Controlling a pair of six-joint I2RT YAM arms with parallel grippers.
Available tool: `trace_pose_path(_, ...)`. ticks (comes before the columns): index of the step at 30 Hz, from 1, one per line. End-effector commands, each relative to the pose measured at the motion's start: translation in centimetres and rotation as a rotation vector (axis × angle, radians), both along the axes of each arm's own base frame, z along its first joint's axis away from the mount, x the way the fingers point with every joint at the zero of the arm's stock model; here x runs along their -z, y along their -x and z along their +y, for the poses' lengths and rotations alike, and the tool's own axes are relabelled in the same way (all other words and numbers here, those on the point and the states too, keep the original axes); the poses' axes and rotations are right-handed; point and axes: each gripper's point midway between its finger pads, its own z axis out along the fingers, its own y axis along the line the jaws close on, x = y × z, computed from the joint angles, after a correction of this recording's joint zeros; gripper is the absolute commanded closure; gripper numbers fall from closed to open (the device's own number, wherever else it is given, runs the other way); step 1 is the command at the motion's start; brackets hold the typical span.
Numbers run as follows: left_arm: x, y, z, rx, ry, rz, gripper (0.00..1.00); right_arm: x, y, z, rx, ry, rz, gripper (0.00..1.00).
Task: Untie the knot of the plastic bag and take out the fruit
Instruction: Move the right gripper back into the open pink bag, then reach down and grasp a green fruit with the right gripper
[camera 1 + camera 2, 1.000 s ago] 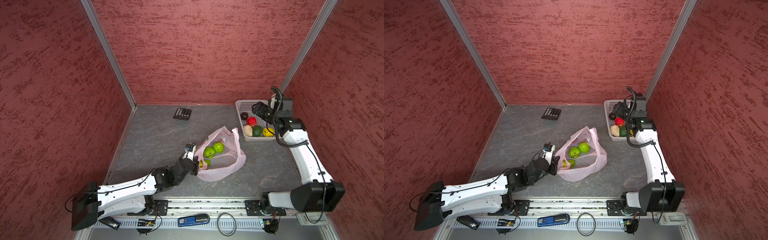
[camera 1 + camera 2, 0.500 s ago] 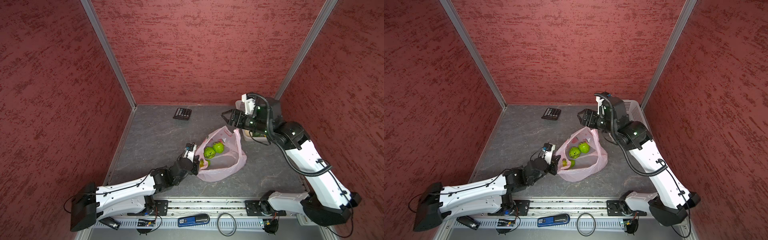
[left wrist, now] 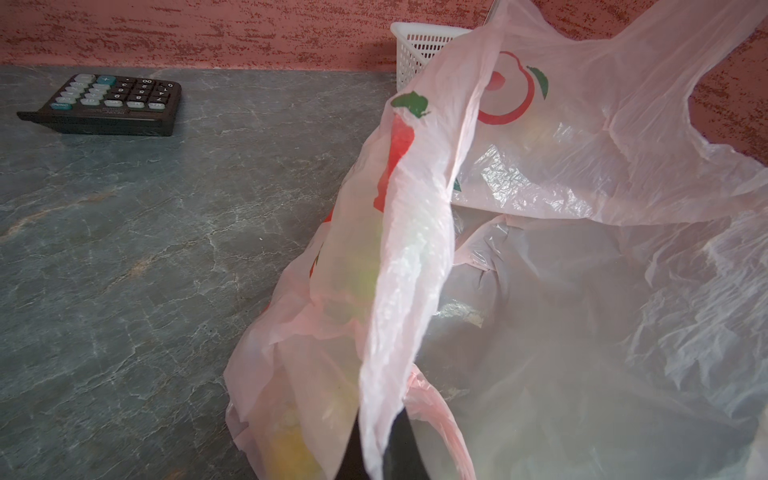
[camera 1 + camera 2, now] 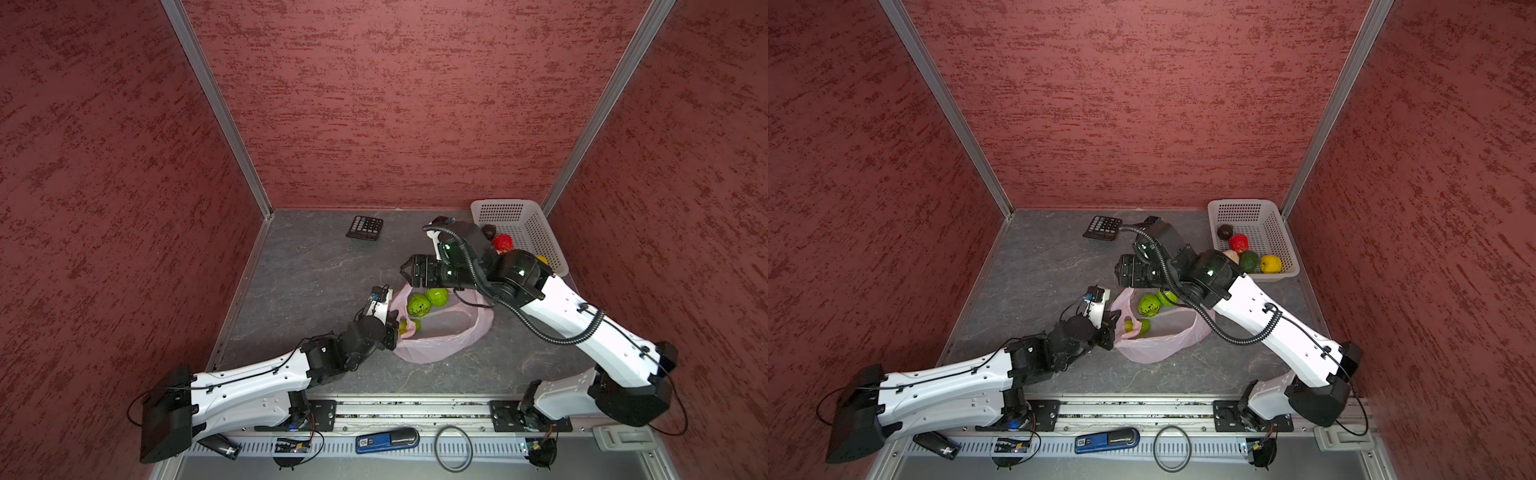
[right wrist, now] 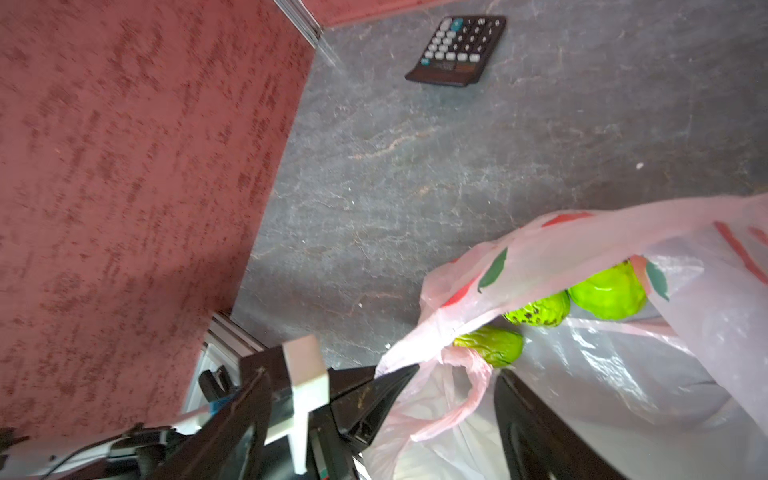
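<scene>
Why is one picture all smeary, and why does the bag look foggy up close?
Right wrist view: the red wall and the calculator are streaked by motion blur. Left wrist view: the plastic bag hangs close to the lens, so its near film is out of focus. Both top views are sharp.

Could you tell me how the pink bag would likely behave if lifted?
Probably floppy: the plastic bag is thin crumpled film, sagging from where the left gripper pinches it. Likely light itself, but the round green fruit inside may roll.

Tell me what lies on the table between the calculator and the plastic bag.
Nothing: the table is bare between the calculator and the plastic bag, as the left wrist view shows.
</scene>
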Motion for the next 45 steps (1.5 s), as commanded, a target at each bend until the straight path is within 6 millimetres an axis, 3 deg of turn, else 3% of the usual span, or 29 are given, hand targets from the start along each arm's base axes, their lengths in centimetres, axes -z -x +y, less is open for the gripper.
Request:
trace_pose_path(1, -1.4, -0.2, 0.0, -0.010, 0.023, -0.027, 1.00, 2.4, 0.2, -1.2, 0.039, 0.099, -0.003, 0.16)
trace_pose_path(16, -0.9, -0.1, 0.1, 0.003, 0.008, -0.012, 1.00, 14.8, 1.7, -3.8, 0.049, 0.282, 0.076, 0.19)
trace_pose_path(27, 2.2, 1.9, 0.1, 0.043, -0.029, 0.069, 1.00, 22.8, 3.9, -5.4, 0.129, 0.266, 0.164, 0.19)
trace_pose_path(31, 3.4, 2.9, -0.3, 0.066, -0.038, 0.101, 1.00, 23.7, 3.3, -6.3, 0.232, 0.233, 0.153, 0.13)
trace_pose_path(37, 4.7, 3.7, -1.4, 0.086, -0.063, 0.122, 1.00, 22.7, 0.5, -5.9, 0.370, 0.124, 0.131, 0.09)
trace_pose_path(45, 3.9, 2.6, 0.1, 0.011, -0.067, 0.072, 1.00, 22.1, -2.9, -4.4, 0.417, 0.010, 0.128, 0.06)
